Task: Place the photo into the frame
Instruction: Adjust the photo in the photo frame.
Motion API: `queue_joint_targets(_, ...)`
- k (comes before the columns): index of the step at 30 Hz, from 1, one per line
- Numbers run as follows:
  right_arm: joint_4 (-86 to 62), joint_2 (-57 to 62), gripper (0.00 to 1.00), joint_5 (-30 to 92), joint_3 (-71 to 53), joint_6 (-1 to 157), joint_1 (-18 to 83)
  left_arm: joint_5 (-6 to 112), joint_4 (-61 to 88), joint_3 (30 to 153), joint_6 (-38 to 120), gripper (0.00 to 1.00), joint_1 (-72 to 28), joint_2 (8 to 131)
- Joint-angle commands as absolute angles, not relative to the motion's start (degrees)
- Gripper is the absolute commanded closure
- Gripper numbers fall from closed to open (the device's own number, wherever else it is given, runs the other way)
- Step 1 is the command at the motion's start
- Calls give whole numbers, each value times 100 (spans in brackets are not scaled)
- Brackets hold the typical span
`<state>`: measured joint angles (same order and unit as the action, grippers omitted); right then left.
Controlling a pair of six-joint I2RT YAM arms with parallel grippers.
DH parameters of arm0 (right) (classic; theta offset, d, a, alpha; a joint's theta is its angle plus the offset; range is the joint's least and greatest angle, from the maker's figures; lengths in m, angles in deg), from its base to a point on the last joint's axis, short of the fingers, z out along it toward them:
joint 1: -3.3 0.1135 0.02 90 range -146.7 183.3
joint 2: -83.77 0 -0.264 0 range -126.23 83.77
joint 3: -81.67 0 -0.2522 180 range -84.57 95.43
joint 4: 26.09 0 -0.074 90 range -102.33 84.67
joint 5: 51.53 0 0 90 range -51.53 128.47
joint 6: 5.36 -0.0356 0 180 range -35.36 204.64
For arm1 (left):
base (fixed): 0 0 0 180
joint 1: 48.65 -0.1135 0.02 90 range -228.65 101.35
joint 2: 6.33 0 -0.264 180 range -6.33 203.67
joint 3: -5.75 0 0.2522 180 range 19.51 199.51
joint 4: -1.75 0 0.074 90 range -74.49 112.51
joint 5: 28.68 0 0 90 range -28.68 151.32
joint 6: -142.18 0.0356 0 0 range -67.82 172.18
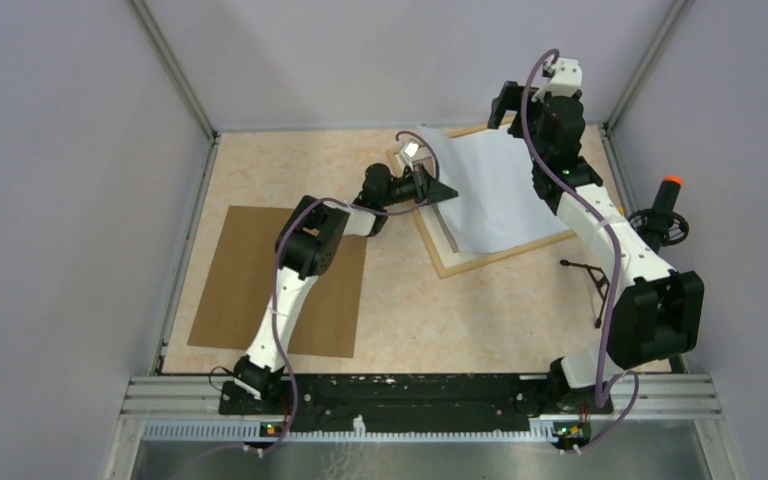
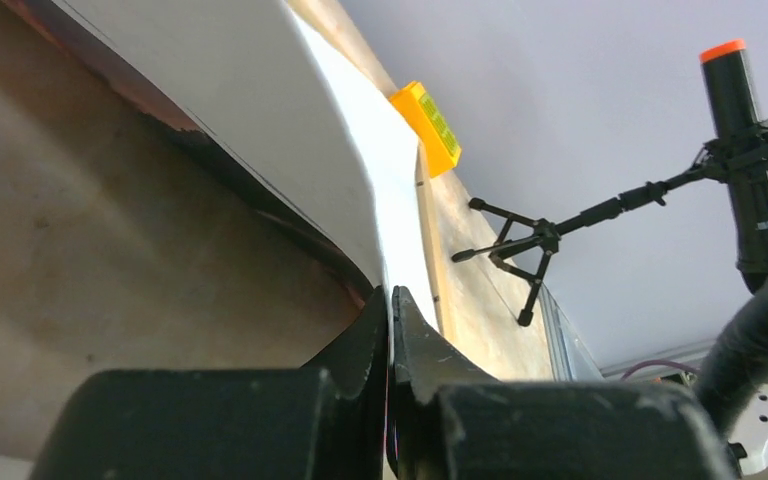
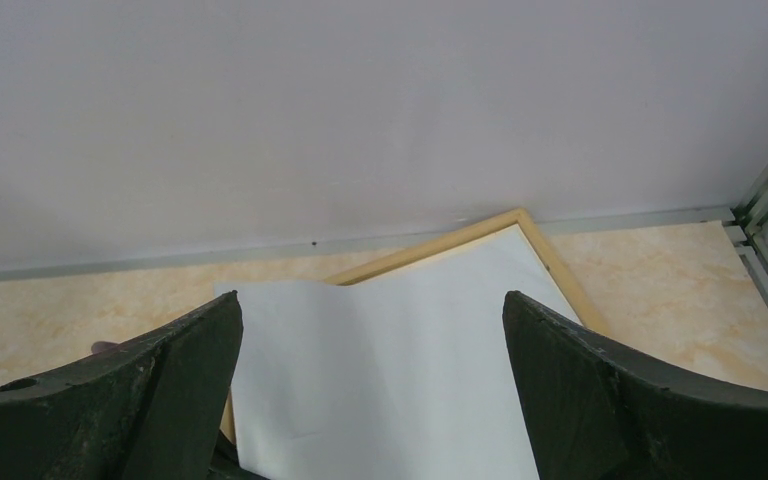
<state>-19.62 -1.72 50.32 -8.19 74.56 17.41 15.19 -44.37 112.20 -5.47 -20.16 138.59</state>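
Observation:
The photo (image 1: 500,195) shows its white back and lies over the light wooden frame (image 1: 480,262) at the back right of the table. Its left edge is lifted and curls upward. My left gripper (image 1: 447,190) is shut on that raised edge. In the left wrist view the jaws (image 2: 392,292) pinch the thin sheet (image 2: 260,90), a dark reddish printed side shows underneath, and a strip of the frame (image 2: 427,220) runs beside it. My right gripper (image 3: 372,300) hangs open above the far end of the photo (image 3: 390,380) and the frame's corner (image 3: 440,245), touching nothing.
A plain brown backing board (image 1: 280,280) lies flat at the left under the left arm. A small black tripod stand (image 1: 590,280) and an orange-tipped black handle (image 1: 670,190) stand at the right edge. An orange block (image 2: 427,125) sits past the frame's end.

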Motion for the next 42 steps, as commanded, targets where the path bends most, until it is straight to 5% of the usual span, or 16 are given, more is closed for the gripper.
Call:
queue_joint_targets(1,-2213,61,1,4954,-870,7434,1675,1721,-3931,11298,-157,94,-2048,13710)
queue_joint_targets(19,-2226,63,1,4910,-882,7420,1670,2187,-2497,11300,1269,97,-1950,13177)
queue_joint_targets(24,-2226,54,1,4912,-885,7423,1679,2645,-1522,11395,1169,74,-2014,13093)
queue_joint_targets(33,-2312,96,1,4732,-891,7287,1671,3673,725,11445,1449,16,-2002,12071)
queue_joint_targets(34,-2337,113,1,4707,-909,7255,1674,3747,923,11444,1456,4,-2002,11962)
queue_joint_targets(42,-2050,-44,1,4537,-641,7240,1674,4826,3081,11499,2004,2,-2118,10848)
